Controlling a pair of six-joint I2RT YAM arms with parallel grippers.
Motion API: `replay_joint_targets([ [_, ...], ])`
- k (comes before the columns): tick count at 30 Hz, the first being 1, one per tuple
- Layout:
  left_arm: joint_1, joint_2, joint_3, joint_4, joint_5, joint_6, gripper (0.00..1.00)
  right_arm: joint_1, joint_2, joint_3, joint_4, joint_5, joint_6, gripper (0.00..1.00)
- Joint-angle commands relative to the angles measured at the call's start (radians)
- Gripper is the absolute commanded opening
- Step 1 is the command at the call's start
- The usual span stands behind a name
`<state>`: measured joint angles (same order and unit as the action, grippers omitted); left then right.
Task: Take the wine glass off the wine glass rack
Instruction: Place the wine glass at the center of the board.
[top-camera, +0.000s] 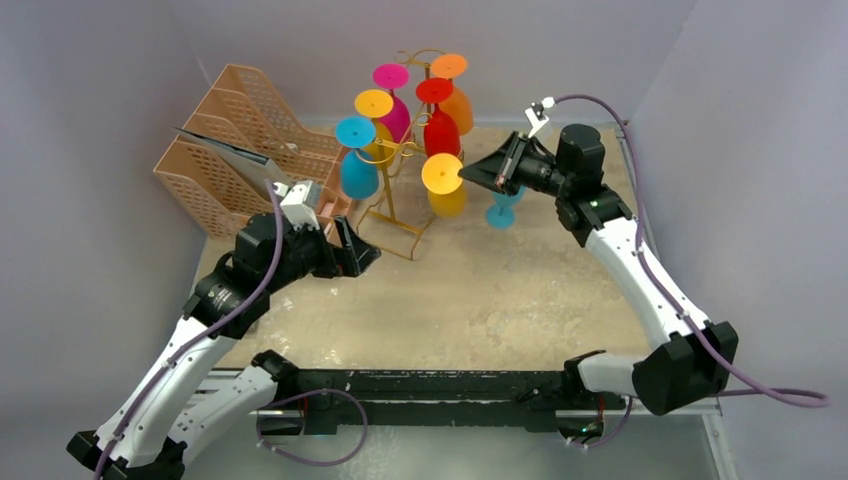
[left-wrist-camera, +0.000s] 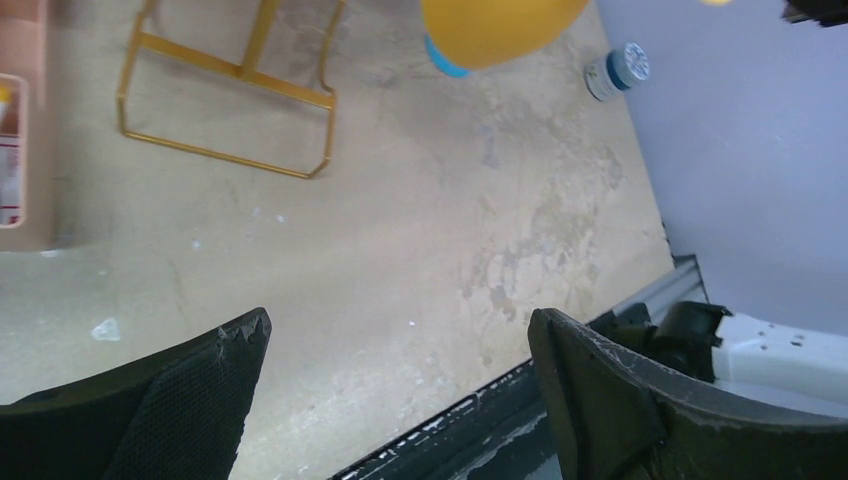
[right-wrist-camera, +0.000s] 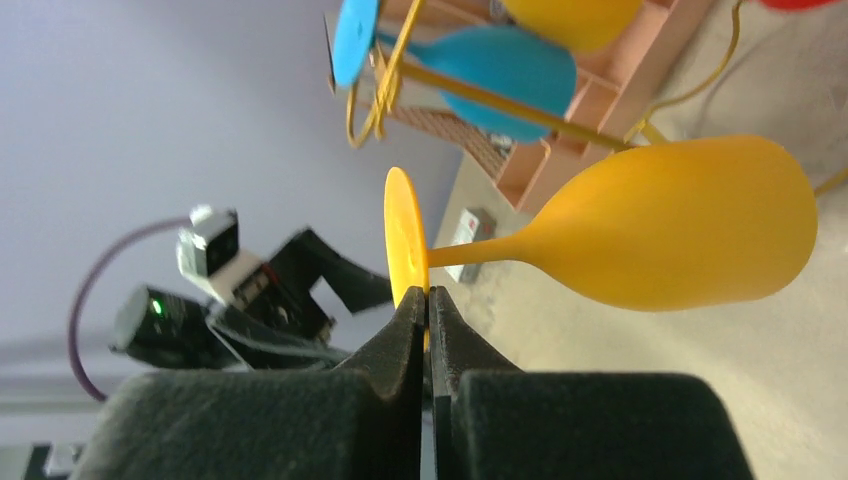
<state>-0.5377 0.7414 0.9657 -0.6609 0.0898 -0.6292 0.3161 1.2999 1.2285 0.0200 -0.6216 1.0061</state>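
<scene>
The gold wire wine glass rack (top-camera: 390, 190) stands at the back middle with several coloured glasses hanging upside down from its hooks. My right gripper (top-camera: 470, 175) is shut on the edge of the foot disc of a yellow wine glass (top-camera: 443, 180), which is held upside down just right of the rack. In the right wrist view the gripper (right-wrist-camera: 428, 292) pinches the disc, and no hook shows around the stem of the yellow glass (right-wrist-camera: 680, 225). My left gripper (top-camera: 362, 255) is open and empty above the table in front of the rack. The left wrist view (left-wrist-camera: 400, 325) shows the rack's base (left-wrist-camera: 225, 155).
A peach lattice file organizer (top-camera: 235, 140) stands left of the rack. A blue wine glass (top-camera: 503, 210) stands upright on the table behind my right gripper. A small bottle (left-wrist-camera: 618, 70) lies near the right wall. Grey walls enclose the table.
</scene>
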Motion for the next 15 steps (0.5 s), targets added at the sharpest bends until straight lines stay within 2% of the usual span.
replay_joint_targets([
  [1,0.004,0.001,-0.037,0.121,0.164,-0.035,1.0,0.006,-0.074,-0.038,-0.131,-0.182,-0.201,0.0],
  [7,0.004,0.042,-0.134,0.452,0.33,-0.179,0.98,0.056,-0.102,-0.05,-0.307,-0.313,-0.359,0.0],
  [13,0.005,0.114,-0.141,0.538,0.396,-0.22,0.84,0.158,-0.08,-0.04,-0.311,-0.313,-0.398,0.0],
  [15,0.005,0.113,-0.142,0.564,0.418,-0.214,0.77,0.169,-0.059,-0.042,-0.289,-0.31,-0.385,0.0],
])
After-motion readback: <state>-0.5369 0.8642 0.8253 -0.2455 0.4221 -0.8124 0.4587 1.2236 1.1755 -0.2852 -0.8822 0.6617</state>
